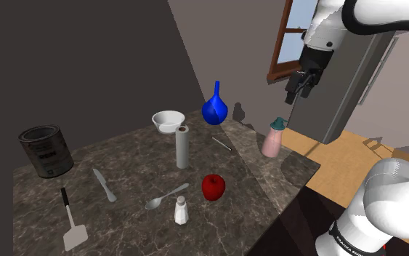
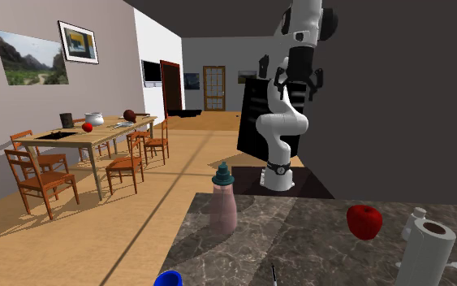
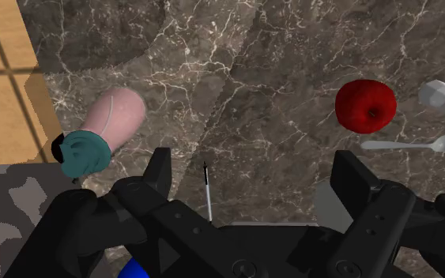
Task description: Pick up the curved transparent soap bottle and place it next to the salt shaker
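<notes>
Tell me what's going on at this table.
The robot arm's gripper hangs open above the table, holding nothing. Beneath it, a little aside, the pinkish, teal-capped soap bottle stands upright near the table's edge, untouched. The white salt shaker sits across the table, beyond the red apple.

On my dark marbled desk point(image 1: 134, 167), pink teal-capped soap bottle point(image 1: 272, 140) near its edge, my end effector point(image 1: 294, 96) above it, blue vase point(image 1: 215, 108), white bowl point(image 1: 168, 120), red apple point(image 1: 213, 187), white salt shaker point(image 1: 181, 211), spoon point(image 1: 165, 197), knife point(image 1: 104, 185), spatula point(image 1: 72, 222), tin point(image 1: 46, 151).

No readable text, tin label point(image 1: 48, 156) illegible
</notes>
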Tool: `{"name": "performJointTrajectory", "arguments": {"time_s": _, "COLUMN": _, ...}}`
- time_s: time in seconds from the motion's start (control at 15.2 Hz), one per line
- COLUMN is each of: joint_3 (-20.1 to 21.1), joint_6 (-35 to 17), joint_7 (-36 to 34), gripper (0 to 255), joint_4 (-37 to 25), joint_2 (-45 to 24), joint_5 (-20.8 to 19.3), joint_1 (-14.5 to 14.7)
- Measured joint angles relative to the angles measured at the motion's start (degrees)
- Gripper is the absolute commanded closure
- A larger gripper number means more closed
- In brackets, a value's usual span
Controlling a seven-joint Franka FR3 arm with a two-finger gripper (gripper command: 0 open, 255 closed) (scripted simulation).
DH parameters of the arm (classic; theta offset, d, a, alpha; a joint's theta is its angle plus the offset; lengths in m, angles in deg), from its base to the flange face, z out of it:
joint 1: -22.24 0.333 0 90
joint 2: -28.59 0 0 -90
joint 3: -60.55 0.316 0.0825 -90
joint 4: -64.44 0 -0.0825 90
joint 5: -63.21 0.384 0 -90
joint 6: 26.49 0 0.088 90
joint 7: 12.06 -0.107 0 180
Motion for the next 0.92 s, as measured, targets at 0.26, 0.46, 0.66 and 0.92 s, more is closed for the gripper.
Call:
{"name": "performJointTrajectory", "arguments": {"time_s": 0.26, "joint_3": -2.41, "joint_6": -1.49, "joint_7": 2.35, "gripper": 0, "joint_4": 0.13, "joint_2": -2.58, "joint_5": -1.12, "joint_1": -0.47}}
{"name": "performJointTrajectory", "arguments": {"time_s": 0.46, "joint_3": -5.21, "joint_6": -3.91, "joint_7": 5.1, "gripper": 0, "joint_4": 0.07, "joint_2": -6.81, "joint_5": -2.21, "joint_1": -0.9}}
{"name": "performJointTrajectory", "arguments": {"time_s": 0.66, "joint_3": -7.94, "joint_6": -6.79, "joint_7": 7.78, "gripper": 0, "joint_4": -0.45, "joint_2": -12.03, "joint_5": -2.98, "joint_1": -1.17}}
{"name": "performJointTrajectory", "arguments": {"time_s": 0.92, "joint_3": -12.06, "joint_6": -9.61, "joint_7": 12.31, "gripper": 0, "joint_4": -3.51, "joint_2": -20.26, "joint_5": -3.59, "joint_1": -1.67}}
